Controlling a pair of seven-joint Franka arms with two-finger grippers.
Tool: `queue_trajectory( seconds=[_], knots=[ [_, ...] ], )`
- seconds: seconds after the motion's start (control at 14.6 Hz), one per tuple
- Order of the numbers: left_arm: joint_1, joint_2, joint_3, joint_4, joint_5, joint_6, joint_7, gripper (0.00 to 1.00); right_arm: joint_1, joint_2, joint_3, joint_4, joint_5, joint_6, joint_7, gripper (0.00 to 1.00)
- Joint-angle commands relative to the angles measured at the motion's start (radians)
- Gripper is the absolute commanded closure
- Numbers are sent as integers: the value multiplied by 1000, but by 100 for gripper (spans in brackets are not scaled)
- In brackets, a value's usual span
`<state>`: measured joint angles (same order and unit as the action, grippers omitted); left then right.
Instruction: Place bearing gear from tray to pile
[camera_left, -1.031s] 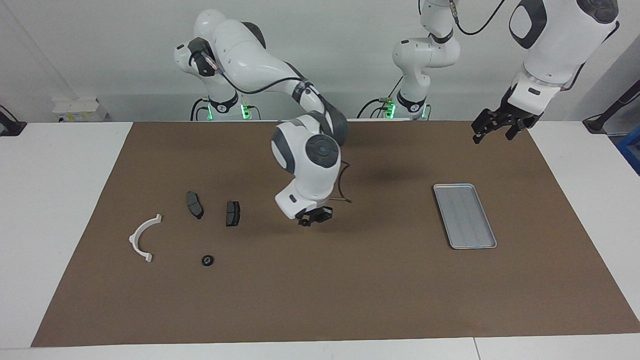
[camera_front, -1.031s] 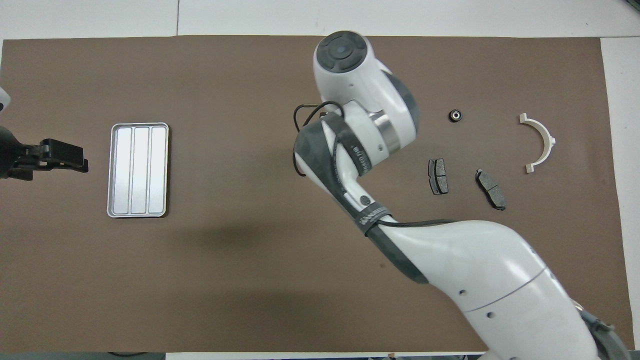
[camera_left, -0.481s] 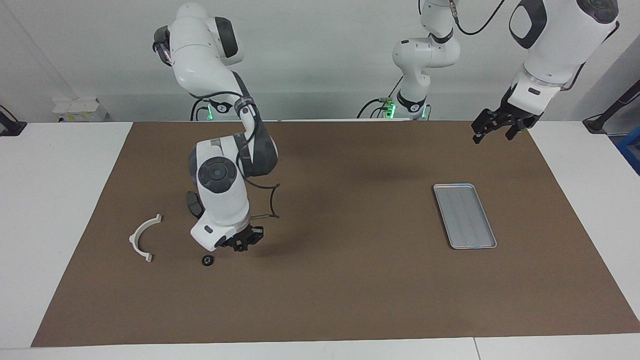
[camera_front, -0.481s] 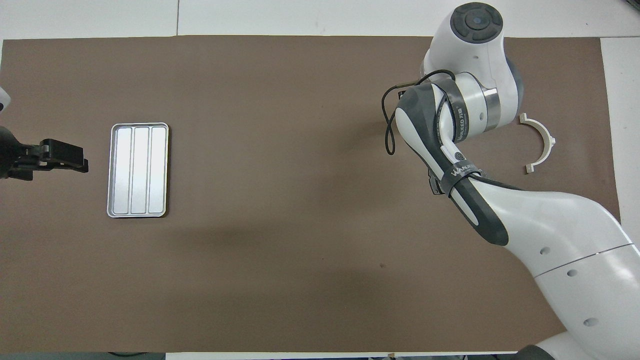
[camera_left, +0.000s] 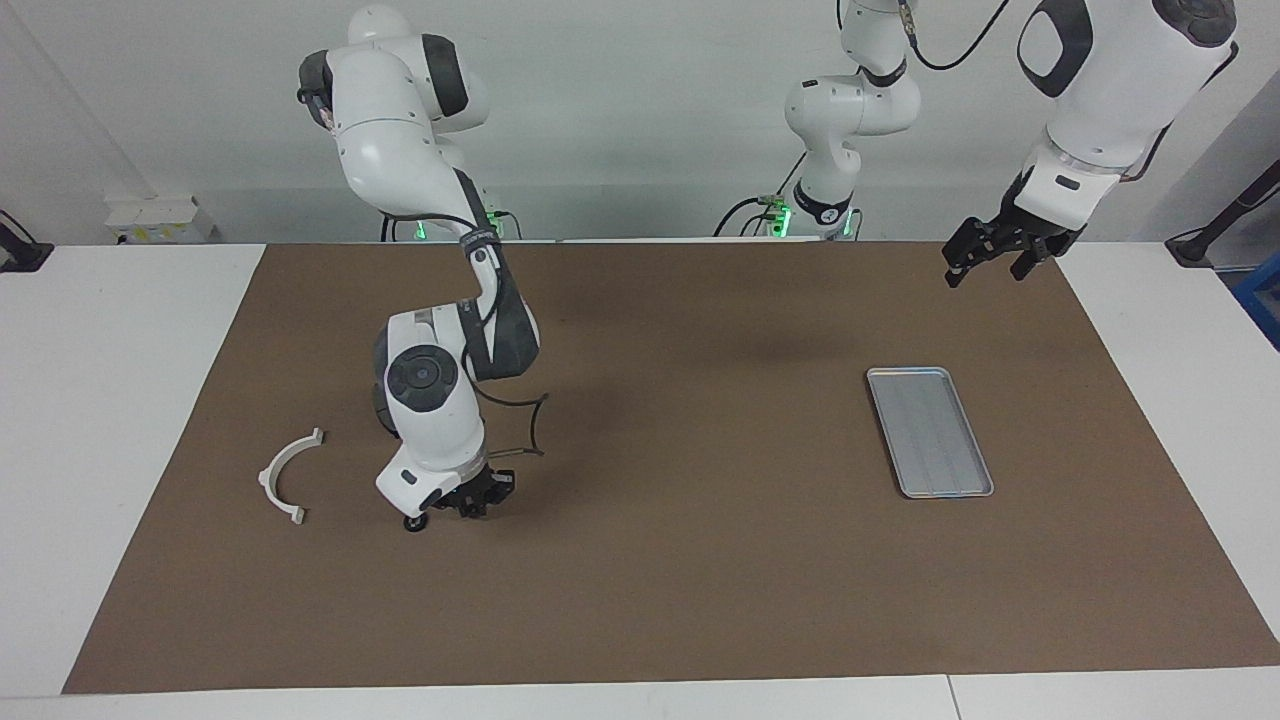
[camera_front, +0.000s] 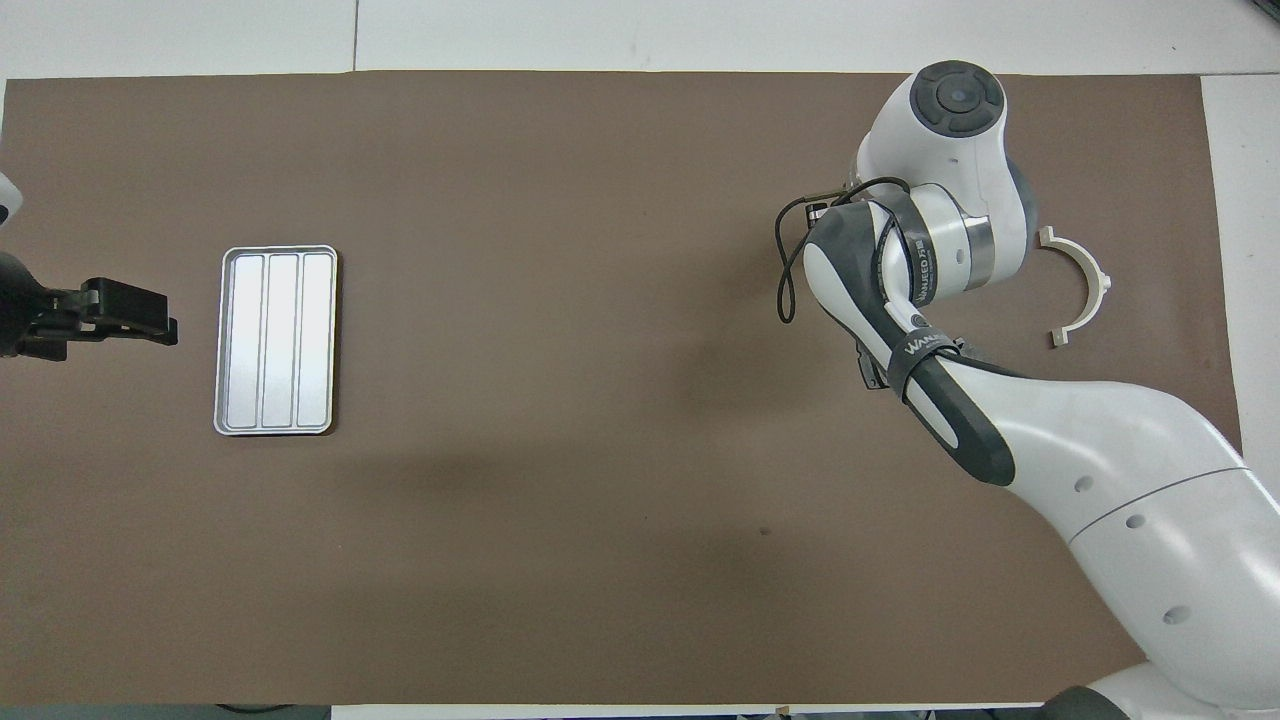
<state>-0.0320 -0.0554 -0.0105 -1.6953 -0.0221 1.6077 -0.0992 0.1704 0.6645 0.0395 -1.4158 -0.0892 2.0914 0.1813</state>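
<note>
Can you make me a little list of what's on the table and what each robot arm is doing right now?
tray: silver tray lies bare at the left arm's end
bracket: white curved bracket at the right arm's end
small black part: on the mat beside the bracket
right end effector: partly closed, low over the mat next to the small black part
left end effector: open, waiting in the air, holding nothing

The tray (camera_left: 929, 431) lies toward the left arm's end; the bracket (camera_left: 288, 473) and apparently the bearing gear (camera_left: 412, 523) lie well apart, toward the right arm's end.
</note>
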Motion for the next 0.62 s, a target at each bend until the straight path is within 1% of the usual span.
queue_trajectory(
  seconds=[0.0, 0.27, 0.55],
  knots=[
    [14, -15, -13, -14, 2, -11, 4, 0, -28, -39, 17, -77, 52, 70, -29, 100],
    [14, -17, -13, -12, 2, -11, 4, 0, -42, -42, 17, -121, 83, 96, -23, 100],
    [12, -15, -13, -12, 4, -11, 3, 0, -43, -43, 17, -127, 83, 96, -20, 100]
  ],
)
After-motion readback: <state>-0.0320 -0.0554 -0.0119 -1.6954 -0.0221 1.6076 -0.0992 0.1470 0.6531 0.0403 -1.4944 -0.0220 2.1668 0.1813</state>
